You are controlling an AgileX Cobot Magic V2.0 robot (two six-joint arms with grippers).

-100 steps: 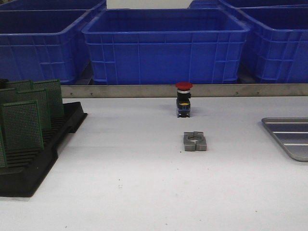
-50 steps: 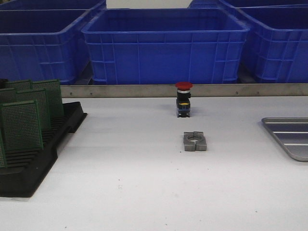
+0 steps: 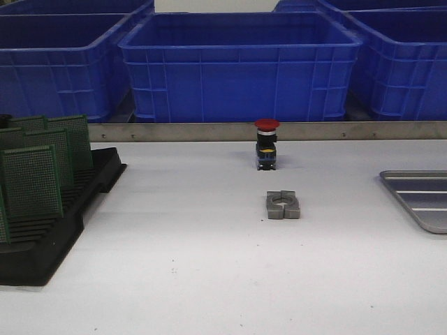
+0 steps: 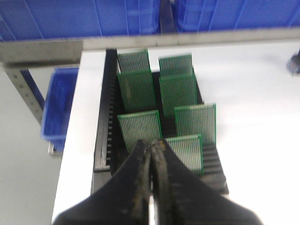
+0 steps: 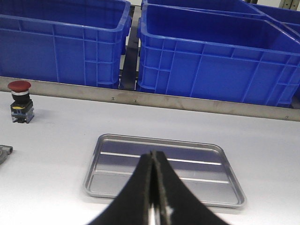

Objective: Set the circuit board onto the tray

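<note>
Several green circuit boards (image 3: pixel 31 180) stand upright in a black slotted rack (image 3: pixel 49 237) at the table's left; they also show in the left wrist view (image 4: pixel 187 117). The grey metal tray (image 3: pixel 419 199) lies at the right edge, empty, and fills the right wrist view (image 5: pixel 161 166). My left gripper (image 4: pixel 151 143) is shut and empty, above the rack's near end. My right gripper (image 5: pixel 153 153) is shut and empty, hovering over the tray's near side. Neither gripper shows in the front view.
A red-capped push button (image 3: pixel 266 144) stands at the table's middle back, a grey metal clamp block (image 3: pixel 283 204) in front of it. Big blue bins (image 3: pixel 241 66) line the back behind a metal rail (image 3: pixel 265 131). A small blue bin (image 4: pixel 56 108) sits off the table's left.
</note>
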